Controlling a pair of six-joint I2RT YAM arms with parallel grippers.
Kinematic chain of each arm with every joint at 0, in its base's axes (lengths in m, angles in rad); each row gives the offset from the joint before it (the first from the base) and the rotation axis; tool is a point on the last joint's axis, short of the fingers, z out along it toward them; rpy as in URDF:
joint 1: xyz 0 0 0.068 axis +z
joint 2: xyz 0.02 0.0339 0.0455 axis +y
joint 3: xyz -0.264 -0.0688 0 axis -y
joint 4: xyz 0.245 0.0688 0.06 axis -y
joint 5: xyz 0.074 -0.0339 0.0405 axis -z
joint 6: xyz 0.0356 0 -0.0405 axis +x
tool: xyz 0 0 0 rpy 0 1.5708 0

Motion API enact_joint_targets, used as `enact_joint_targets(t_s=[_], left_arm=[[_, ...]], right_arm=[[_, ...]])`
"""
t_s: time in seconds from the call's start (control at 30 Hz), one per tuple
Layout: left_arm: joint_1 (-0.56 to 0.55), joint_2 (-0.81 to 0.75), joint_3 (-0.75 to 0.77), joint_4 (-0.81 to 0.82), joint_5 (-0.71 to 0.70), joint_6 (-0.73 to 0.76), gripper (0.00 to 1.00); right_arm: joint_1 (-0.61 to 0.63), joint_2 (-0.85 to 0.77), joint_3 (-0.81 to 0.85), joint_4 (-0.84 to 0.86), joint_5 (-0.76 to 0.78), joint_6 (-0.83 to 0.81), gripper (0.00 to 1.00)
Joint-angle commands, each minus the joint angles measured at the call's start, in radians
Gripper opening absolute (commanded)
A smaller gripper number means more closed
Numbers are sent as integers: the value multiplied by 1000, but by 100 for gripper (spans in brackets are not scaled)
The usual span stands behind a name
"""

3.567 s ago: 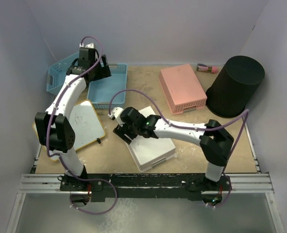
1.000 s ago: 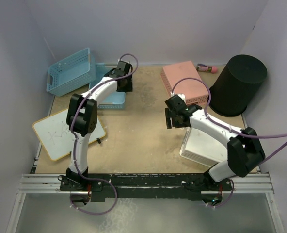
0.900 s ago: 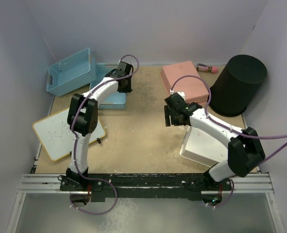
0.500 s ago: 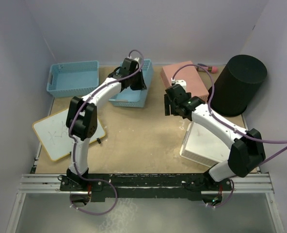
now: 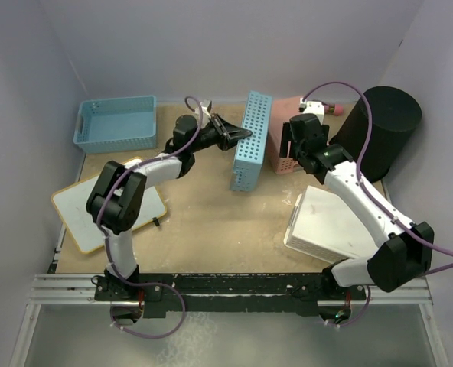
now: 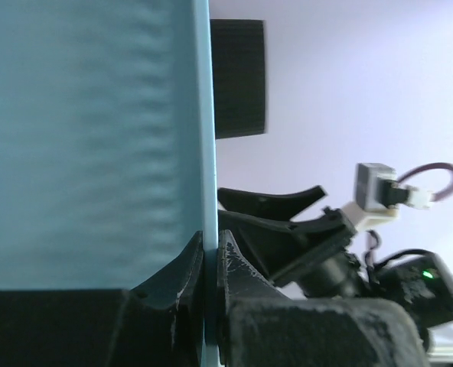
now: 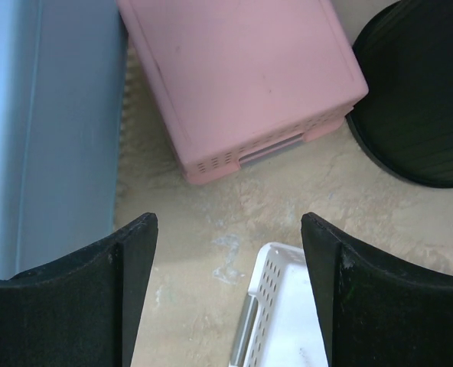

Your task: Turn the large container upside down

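Nearest the arm bases, a whiteboard (image 5: 81, 218) lies at the left of the sandy worktop (image 5: 211, 222) and a white perforated basket (image 5: 330, 229) sits at the right. Mid-worktop, the large blue container (image 5: 249, 145) stands tipped up on one long side, neither upright nor inverted. The left claw (image 5: 238, 135) reaches in from the left, and the wrist view shows its fingers (image 6: 188, 264) pinched tight on the container's thin wall. Just right of the container, the right claw (image 7: 226, 222) hangs wide open with nothing in it, above the near edge of a pink basket (image 7: 242, 76). Farther back, a small blue basket (image 5: 118, 122) rests at the left and a black bin (image 5: 379, 126) fills the right corner.
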Motion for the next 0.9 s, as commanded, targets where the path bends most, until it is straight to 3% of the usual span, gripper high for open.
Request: enact_joint_targets(t_s=[0.0, 0.13, 0.23, 0.27, 0.37, 0.67, 0.87], left_arm=[[14, 58, -113, 652, 55, -445, 0], [28, 64, -207, 712, 48, -463, 0], [46, 30, -263, 623, 55, -382, 0], [57, 13, -281, 574, 55, -341, 5], [93, -43, -329, 418, 54, -223, 16], [218, -173, -331, -93, 49, 165, 30], [223, -191, -175, -653, -70, 574, 48]], right_arm=[[-14, -14, 40, 49, 13, -29, 78], [-15, -12, 34, 56, -8, -27, 78], [-17, -8, 33, 58, -13, -27, 78], [-17, -7, 33, 59, -13, -26, 78], [-17, -3, 34, 67, -22, -27, 78], [-17, 30, 43, 77, -63, -21, 78], [-17, 43, 50, 79, -98, -16, 78]])
